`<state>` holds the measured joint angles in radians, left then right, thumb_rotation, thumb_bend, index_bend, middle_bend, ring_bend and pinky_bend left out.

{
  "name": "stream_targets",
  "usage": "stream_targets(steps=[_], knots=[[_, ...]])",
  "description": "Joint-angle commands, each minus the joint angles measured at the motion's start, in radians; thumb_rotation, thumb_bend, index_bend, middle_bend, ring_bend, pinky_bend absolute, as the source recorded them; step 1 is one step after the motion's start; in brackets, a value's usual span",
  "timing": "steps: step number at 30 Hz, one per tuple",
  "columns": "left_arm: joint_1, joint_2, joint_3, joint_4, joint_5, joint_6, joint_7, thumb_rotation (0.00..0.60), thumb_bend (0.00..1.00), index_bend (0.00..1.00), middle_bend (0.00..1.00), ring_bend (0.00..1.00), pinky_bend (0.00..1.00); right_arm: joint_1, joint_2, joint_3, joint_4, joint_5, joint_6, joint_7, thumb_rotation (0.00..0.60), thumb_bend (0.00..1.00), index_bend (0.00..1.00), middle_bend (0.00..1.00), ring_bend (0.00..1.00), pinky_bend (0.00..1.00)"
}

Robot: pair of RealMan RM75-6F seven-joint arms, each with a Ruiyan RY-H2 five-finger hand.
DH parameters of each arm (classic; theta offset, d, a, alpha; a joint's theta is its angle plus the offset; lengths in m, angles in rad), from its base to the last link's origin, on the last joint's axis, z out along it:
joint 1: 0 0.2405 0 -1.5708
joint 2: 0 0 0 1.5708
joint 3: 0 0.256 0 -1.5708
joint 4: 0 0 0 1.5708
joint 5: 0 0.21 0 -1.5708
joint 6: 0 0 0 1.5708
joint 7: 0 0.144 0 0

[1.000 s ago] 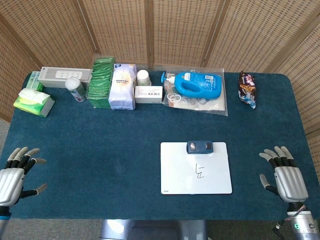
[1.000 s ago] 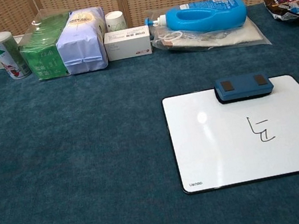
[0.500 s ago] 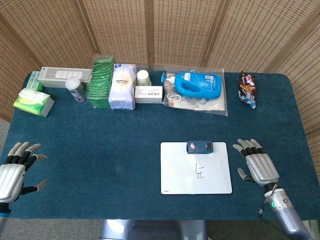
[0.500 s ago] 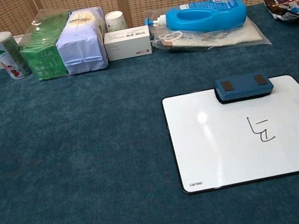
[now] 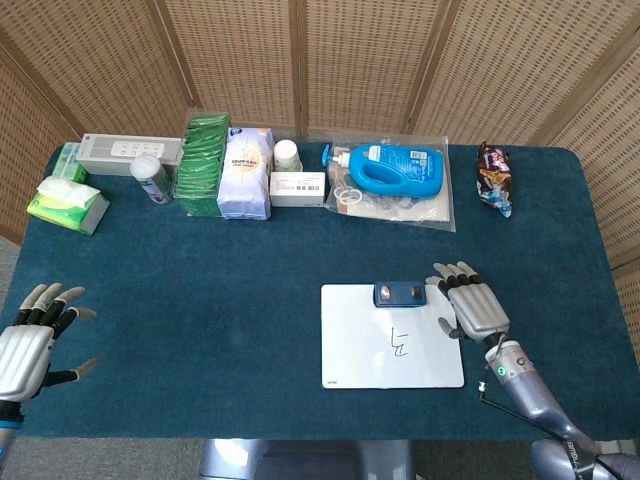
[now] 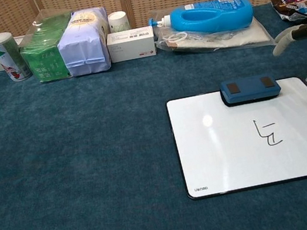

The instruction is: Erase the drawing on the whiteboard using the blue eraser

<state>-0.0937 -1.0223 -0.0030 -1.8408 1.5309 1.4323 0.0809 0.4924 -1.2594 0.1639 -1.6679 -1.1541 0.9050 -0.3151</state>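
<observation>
The robot's right hand point(image 5: 472, 306), fingers spread and empty, hovers beside the untouched blue rectangular eraser point(image 5: 399, 293); the black drawing point(image 5: 400, 343) remains on the white whiteboard point(image 5: 350, 340).

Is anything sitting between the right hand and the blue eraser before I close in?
Nothing visible. The right hand is just right of the blue eraser, which lies on the whiteboard top edge, with only bare board and cloth between them.
</observation>
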Motion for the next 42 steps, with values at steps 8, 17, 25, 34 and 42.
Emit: stream_targets(steps=[8, 17, 25, 34, 42], knots=[[-0.02, 0.002, -0.015, -0.005, -0.004, -0.011, 0.007, 0.6, 0.17, 0.35, 0.18, 0.09, 0.0, 0.11, -0.054, 0.006, 0.056, 0.15, -0.096, -0.069, 0.6, 0.38, 0.19, 0.07, 0.0, 0.0], [-0.025, -0.003, -0.013, 0.005, -0.009, -0.017, -0.004, 0.6, 0.17, 0.35, 0.18, 0.09, 0.0, 0.173, -0.087, -0.007, 0.085, 0.263, -0.114, -0.12, 0.6, 0.38, 0.18, 0.07, 0.0, 0.0], [-0.03, -0.008, -0.012, 0.021, -0.008, -0.022, -0.023, 0.6, 0.17, 0.35, 0.18, 0.09, 0.0, 0.22, -0.117, -0.029, 0.086, 0.374, -0.078, -0.195, 0.6, 0.38, 0.16, 0.07, 0.0, 0.0], [-0.034, -0.01, -0.012, 0.041, -0.013, -0.028, -0.045, 0.6, 0.17, 0.35, 0.18, 0.09, 0.0, 0.248, -0.157, -0.043, 0.113, 0.439, -0.035, -0.229, 0.6, 0.38, 0.16, 0.07, 0.0, 0.0], [-0.035, -0.011, -0.011, 0.052, -0.016, -0.029, -0.056, 0.6, 0.17, 0.35, 0.18, 0.09, 0.0, 0.254, -0.178, -0.055, 0.137, 0.452, -0.017, -0.225, 0.6, 0.38, 0.18, 0.07, 0.0, 0.0]])
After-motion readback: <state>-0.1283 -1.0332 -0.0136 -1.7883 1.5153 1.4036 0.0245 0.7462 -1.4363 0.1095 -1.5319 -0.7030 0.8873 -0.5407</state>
